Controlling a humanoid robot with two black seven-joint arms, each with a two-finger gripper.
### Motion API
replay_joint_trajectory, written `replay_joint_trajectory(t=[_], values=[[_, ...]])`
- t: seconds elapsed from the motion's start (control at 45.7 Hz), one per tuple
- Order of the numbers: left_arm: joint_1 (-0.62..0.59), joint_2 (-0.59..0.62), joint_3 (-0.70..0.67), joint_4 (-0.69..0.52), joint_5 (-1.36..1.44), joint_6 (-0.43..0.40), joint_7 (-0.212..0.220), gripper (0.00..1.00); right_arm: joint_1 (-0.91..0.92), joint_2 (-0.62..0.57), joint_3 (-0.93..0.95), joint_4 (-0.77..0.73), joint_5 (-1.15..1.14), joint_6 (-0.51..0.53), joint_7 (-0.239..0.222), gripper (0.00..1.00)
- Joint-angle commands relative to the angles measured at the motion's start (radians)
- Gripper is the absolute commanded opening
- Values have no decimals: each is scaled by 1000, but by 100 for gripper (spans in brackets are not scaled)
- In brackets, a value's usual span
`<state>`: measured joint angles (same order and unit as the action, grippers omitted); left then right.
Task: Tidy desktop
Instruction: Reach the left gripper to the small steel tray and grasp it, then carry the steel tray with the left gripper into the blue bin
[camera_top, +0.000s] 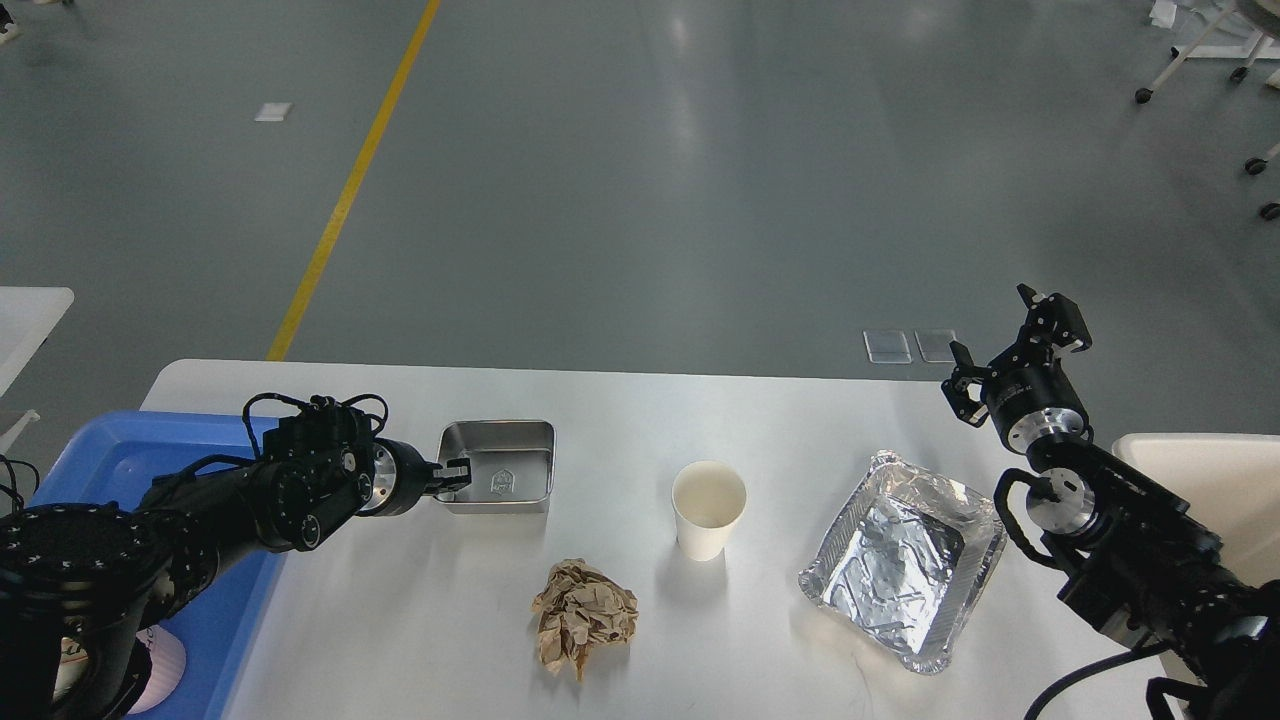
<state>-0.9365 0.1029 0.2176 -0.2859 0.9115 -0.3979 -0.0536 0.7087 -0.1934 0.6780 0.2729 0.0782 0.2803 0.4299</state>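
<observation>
desktop (620, 640) — beneath left tool (452, 475)

A grey floor (700, 180) lay glossy, with pale streaks of light reflected on it. A yellow line (350, 185) ran slantwise across its left part. Castered legs (1200, 55) of white furniture stood at the top right corner.

Steel tray (500, 466) far left, upright, open top. Paper cup (708, 508) centre, upright, w/ crumpled brown paper (584, 617) near, front-left of it. Foil tray (903, 556) right, skewed. Blue bin (120, 470) at left edge, cream-white bin (1215, 475) at right. Yellow line (350, 180) on grey floor (700, 170) behind.
</observation>
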Motion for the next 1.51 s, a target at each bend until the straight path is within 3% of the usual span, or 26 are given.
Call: replay_joint_trajectory(t=[0.0,0.394,0.503,0.634,0.875,1.05,1.225,1.334,1.487], values=[[-11,-6,0,1,0,-6,-6,0,-2,-1,0,-1,0,0,0,100],[-31,15,3,-18,3,-67,-15,0,-3,-4,0,-1,0,0,0,100],[-31,109,5,-45,7,-107,-63,0,-3,-6,0,-3,0,-1,0,100],[-33,314,2,-243,12,-102,-84,0,-3,-27,0,-3,0,-1,0,100],[-70,812,-12,-804,12,-42,-72,0,1,-24,0,-1,0,-3,0,100],[-102,1174,-20,-1110,12,-64,-77,0,6,-21,2,2,0,-7,0,100],[-172,1524,-75,-1297,13,-229,-77,0,9,-21,0,-1,0,-9,0,100],[-211,1684,-135,-1305,13,-360,-81,0,9,-20,2,0,0,-9,0,100],[-292,1808,-210,-1296,12,-513,-89,0,9,-20,2,0,0,-10,0,100]])
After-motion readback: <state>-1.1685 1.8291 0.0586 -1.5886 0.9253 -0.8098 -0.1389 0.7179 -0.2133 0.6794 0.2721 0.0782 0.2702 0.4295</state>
